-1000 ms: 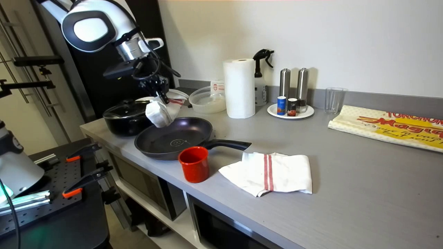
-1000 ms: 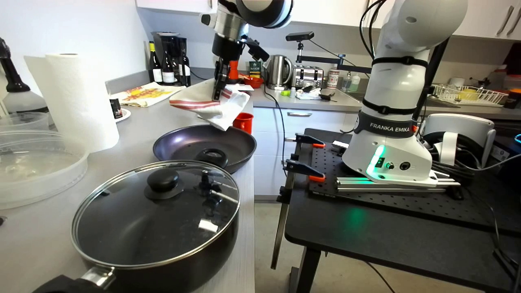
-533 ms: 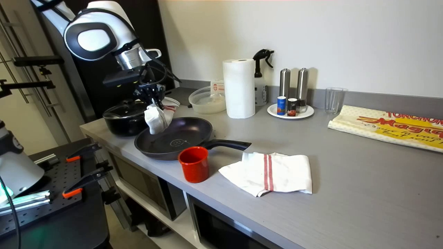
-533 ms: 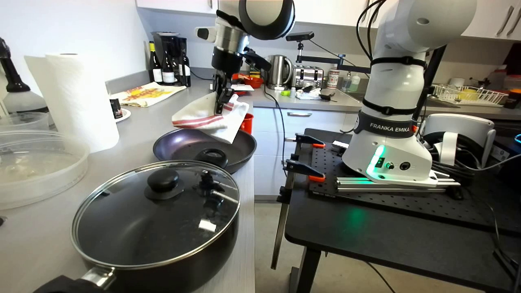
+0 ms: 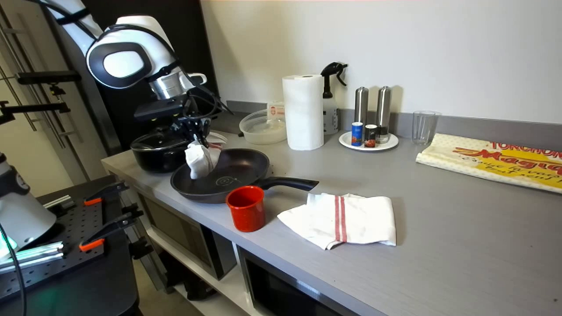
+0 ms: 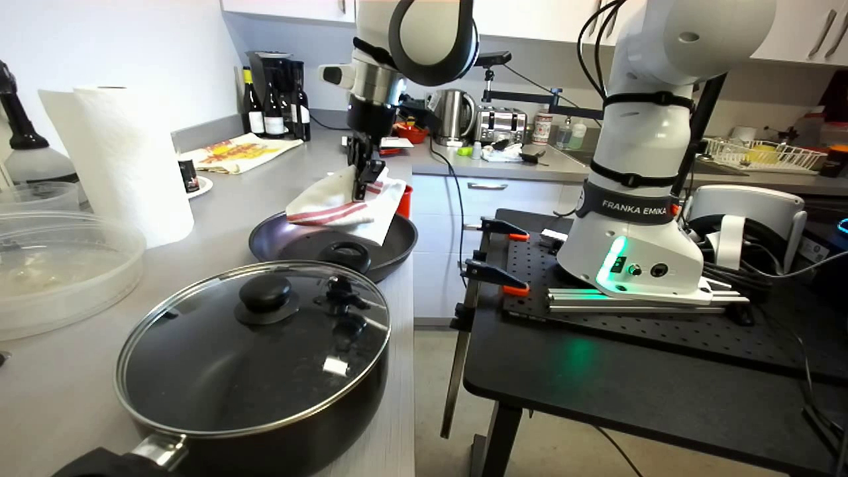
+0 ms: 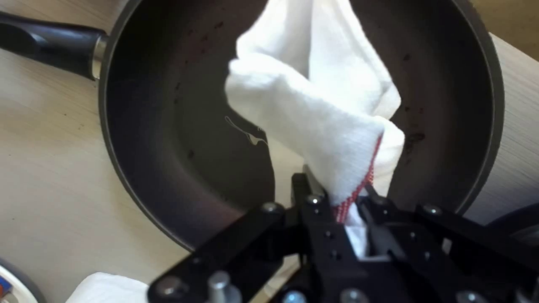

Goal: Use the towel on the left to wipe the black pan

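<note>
My gripper is shut on a white towel with red stripes, and the towel hangs from its fingers. The gripper shows in both exterior views (image 5: pixel 202 139) (image 6: pixel 360 192) and in the wrist view (image 7: pixel 337 185). The held towel (image 5: pixel 201 162) (image 6: pixel 331 200) (image 7: pixel 303 109) hangs low over the black pan (image 5: pixel 239 173) (image 6: pixel 399 248) (image 7: pixel 143 105). Its lower end is inside the pan's outline; I cannot tell whether it touches the bottom. The wrist view shows small dark specks inside the pan. The pan's handle points away from the lidded pot.
A lidded black pot (image 5: pixel 158 151) (image 6: pixel 265 358) stands close beside the pan. A red mug (image 5: pixel 246 210) (image 6: pixel 405 202) stands at the pan's other side. A second white towel (image 5: pixel 366 219) lies on the counter. A paper towel roll (image 5: pixel 304 114) and a plastic tub (image 5: pixel 262 131) stand behind.
My gripper has come down with the towel, so the towel hangs lower over the pan. The pan, the mug and the second towel have not moved.
</note>
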`<state>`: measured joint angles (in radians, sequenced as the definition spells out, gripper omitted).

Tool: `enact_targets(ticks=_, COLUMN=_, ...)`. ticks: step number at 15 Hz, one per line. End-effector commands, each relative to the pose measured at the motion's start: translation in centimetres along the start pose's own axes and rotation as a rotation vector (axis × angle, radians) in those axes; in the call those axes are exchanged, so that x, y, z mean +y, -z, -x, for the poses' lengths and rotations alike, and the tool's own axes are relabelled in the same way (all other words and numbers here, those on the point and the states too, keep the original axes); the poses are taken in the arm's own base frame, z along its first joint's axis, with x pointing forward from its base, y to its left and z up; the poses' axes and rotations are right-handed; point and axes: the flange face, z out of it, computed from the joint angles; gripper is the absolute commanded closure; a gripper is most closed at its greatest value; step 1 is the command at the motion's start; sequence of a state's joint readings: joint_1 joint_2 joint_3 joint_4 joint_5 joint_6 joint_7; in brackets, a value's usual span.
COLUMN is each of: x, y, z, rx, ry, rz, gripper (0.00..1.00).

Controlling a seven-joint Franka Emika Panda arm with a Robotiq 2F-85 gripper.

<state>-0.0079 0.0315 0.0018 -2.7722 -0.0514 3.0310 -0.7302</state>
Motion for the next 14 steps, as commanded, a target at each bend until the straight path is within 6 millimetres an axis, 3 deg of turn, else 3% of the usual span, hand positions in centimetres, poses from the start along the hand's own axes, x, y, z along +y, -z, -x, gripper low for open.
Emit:
enact_targets(ticks=1, x=0.0, y=0.0, z=0.0, rx=0.000, ry=0.000, rz=0.000, gripper=0.96)
enact_targets(ticks=8, x=1.0, y=-5.2, z=-2.6, rx=-0.014, ry=0.009, rz=-0.080, gripper=0.96)
enact_targets(ticks=14, x=0.5, y=-9.7, z=-4.9, rx=-0.037, ry=0.074, rz=-0.126, gripper=0.96)
